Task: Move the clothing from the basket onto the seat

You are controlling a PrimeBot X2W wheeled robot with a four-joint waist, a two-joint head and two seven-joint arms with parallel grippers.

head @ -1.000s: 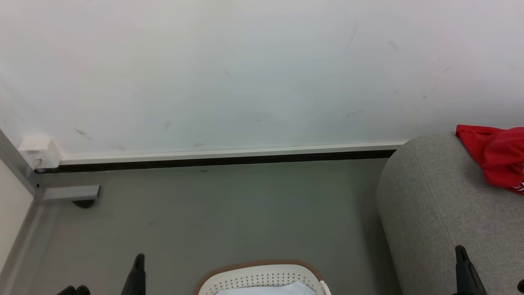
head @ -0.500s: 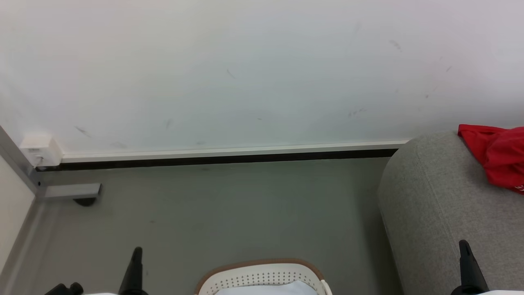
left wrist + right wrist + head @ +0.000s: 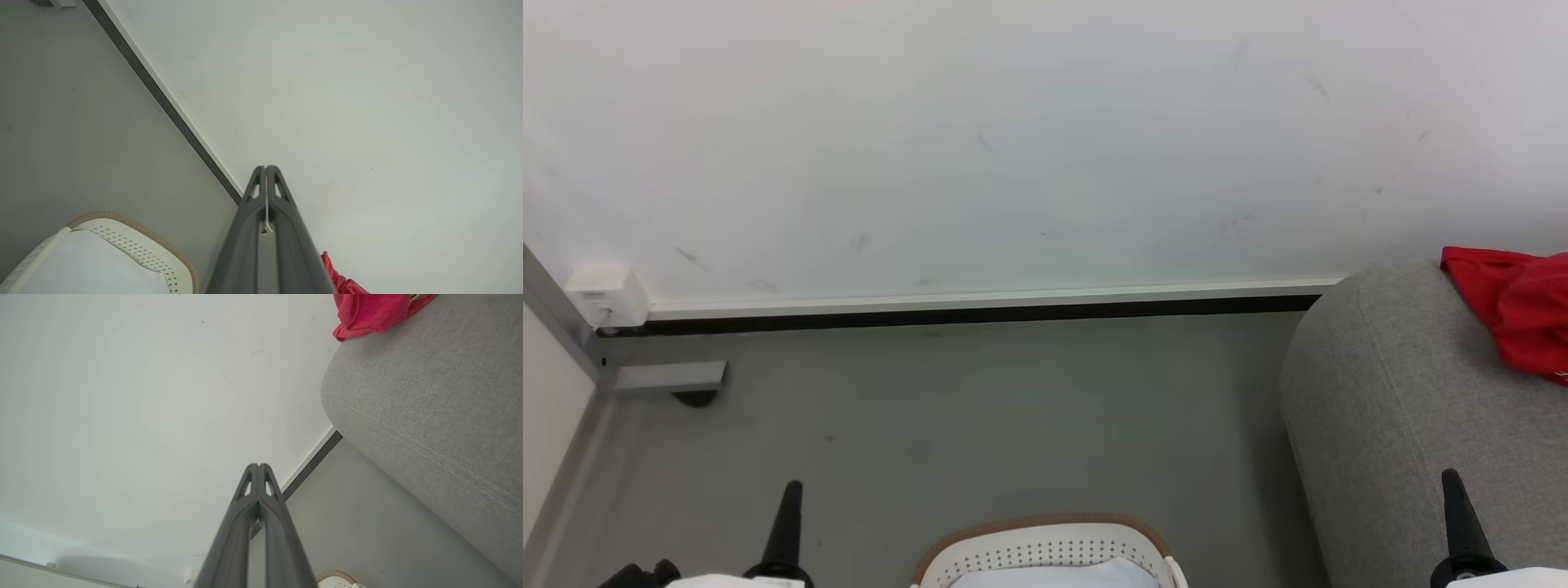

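Note:
The red clothing (image 3: pixel 1519 314) lies bunched on top of the grey seat (image 3: pixel 1396 408) at the far right, cut off by the view's edge. The white basket (image 3: pixel 1045 551) with its brown rim stands on the floor at the bottom centre; something pale lies inside it. My left gripper (image 3: pixel 791 490) is shut and empty, left of the basket. My right gripper (image 3: pixel 1450 478) is shut and empty in front of the seat. In the wrist views both pairs of fingers (image 3: pixel 265 168) (image 3: pixel 258 465) are pressed together, with the clothing (image 3: pixel 372 310) and the seat (image 3: pixel 429 396) off to the right.
A white wall (image 3: pixel 1013 147) with a dark skirting strip (image 3: pixel 972 314) runs across the back. A small white box (image 3: pixel 605 296) and a grey metal foot (image 3: pixel 666 377) sit in the left corner. Grey floor (image 3: pixel 1013 408) lies between basket and wall.
Both grippers have risen a little in the head view, and pale forearms now show at the bottom edge. The picture has shifted slightly. Clothing, basket and seat lie as before.

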